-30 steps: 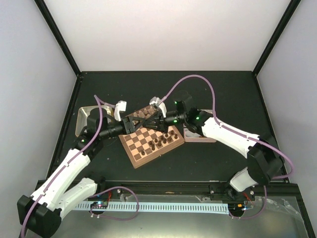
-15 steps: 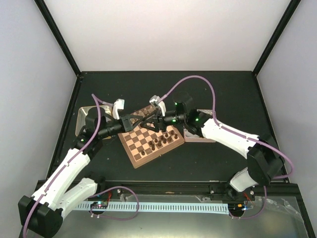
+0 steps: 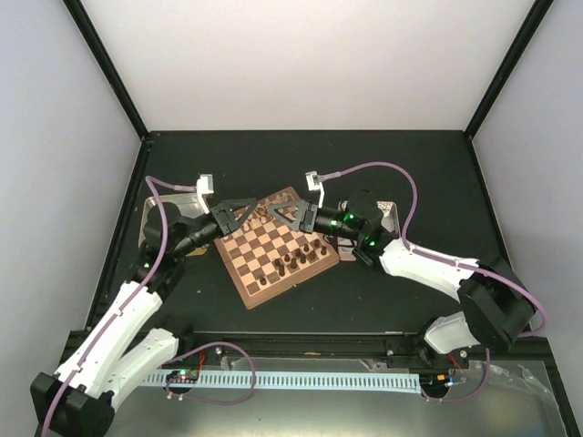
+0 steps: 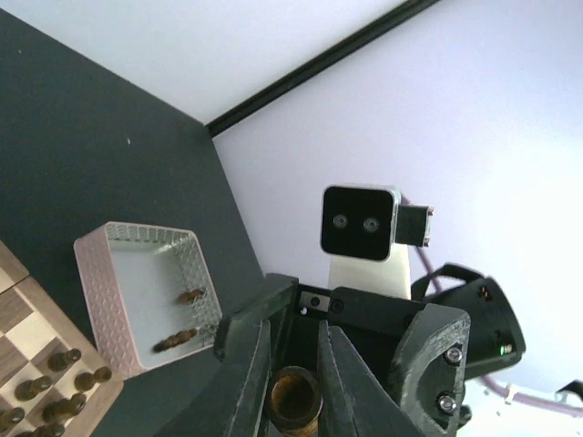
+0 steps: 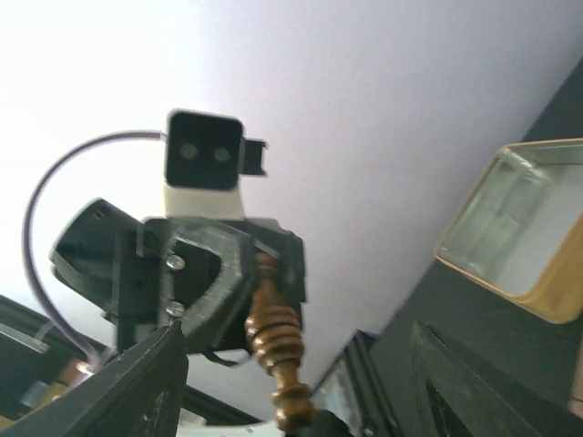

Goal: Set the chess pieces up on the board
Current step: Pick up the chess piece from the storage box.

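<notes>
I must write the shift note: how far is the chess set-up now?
Done: some dark pieces stand on the board. In hand: the left gripper holds one brown piece; the right gripper is open. Left: at least two loose pieces lie in the pink tin; most squares are bare.

White-shelled left arm [image 3: 123, 309] and right arm [image 3: 424, 267], black joints, purple cables [image 3: 369, 166], screw-studded black fingers [image 5: 205, 282], green lights [image 3: 369, 241].

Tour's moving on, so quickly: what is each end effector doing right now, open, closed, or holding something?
Left end effector: closed on a brown chess piece.
Right end effector: open, holding nothing.
</notes>
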Controlling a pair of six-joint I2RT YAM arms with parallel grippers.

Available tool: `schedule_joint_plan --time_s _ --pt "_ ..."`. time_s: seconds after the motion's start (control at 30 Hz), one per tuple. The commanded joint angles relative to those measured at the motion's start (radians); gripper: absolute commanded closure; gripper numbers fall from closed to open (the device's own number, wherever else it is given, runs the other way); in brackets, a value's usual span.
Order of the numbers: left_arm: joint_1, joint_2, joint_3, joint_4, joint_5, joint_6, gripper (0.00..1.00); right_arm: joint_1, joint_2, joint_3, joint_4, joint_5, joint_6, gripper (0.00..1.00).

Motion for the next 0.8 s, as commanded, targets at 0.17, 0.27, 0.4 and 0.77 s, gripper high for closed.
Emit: schedule_joint_plan --time_s 0.17,0.27,0.4,0.77 --pt "0.007 -0.025 -0.042 0.168 -0.085 -0.164 0.98 0.012 0.034 -0.001 0.251 0.041 0.313 0.5" --pt "0.009 -0.025 -0.042 0.172 -0.09 -0.174 0.98 0.019 0.038 0.011 0.196 0.044 0.299 0.51" --pt "0.009 -0.027 -0.043 0.178 -0.094 -0.187 0.98 0.02 0.039 0.006 0.13 0.065 0.281 0.48" --pt "0.009 -0.025 -0.053 0.191 -0.098 -0.204 0.98 0.025 0.07 0.01 0.222 0.034 0.337 0.73"
